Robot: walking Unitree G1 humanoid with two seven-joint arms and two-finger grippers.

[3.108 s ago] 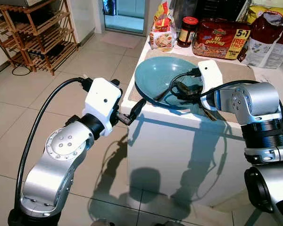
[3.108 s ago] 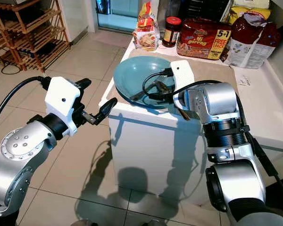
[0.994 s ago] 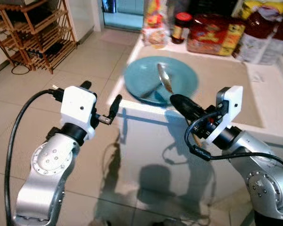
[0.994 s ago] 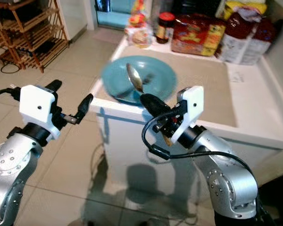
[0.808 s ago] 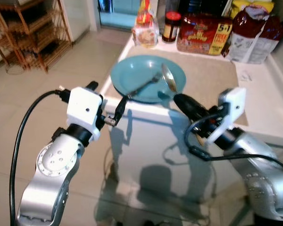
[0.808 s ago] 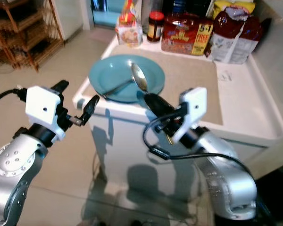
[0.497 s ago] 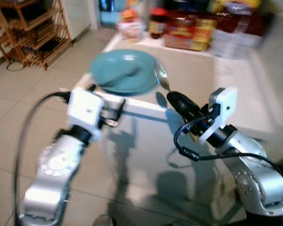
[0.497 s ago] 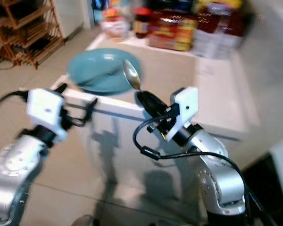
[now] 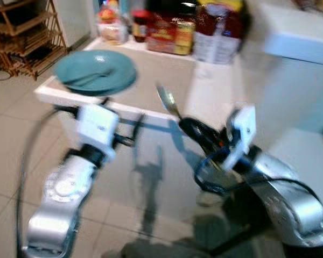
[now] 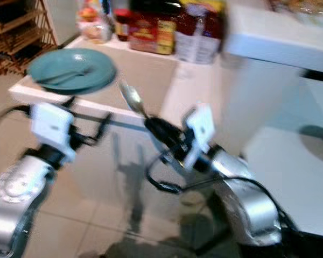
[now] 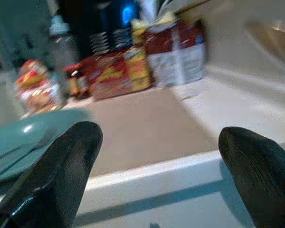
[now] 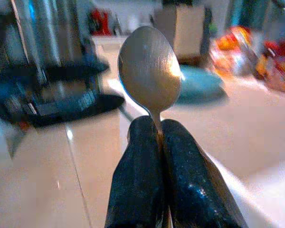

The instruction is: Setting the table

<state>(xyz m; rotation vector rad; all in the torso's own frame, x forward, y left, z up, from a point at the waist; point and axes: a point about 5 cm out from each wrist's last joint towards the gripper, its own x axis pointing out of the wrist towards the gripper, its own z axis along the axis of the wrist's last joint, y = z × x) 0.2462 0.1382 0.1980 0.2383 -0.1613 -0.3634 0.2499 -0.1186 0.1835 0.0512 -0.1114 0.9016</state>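
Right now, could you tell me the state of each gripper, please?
Left gripper: open, holding nothing.
Right gripper: shut on the spoon.

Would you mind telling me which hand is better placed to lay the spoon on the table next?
The right hand: its fingers are shut on the spoon, bowl pointing up, in front of the counter. The left hand is open and holds nothing, near the counter edge by the plate.

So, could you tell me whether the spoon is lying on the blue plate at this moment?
No, the spoon is pinched upright by its handle in the right end effector, while the blue plate sits apart behind it.
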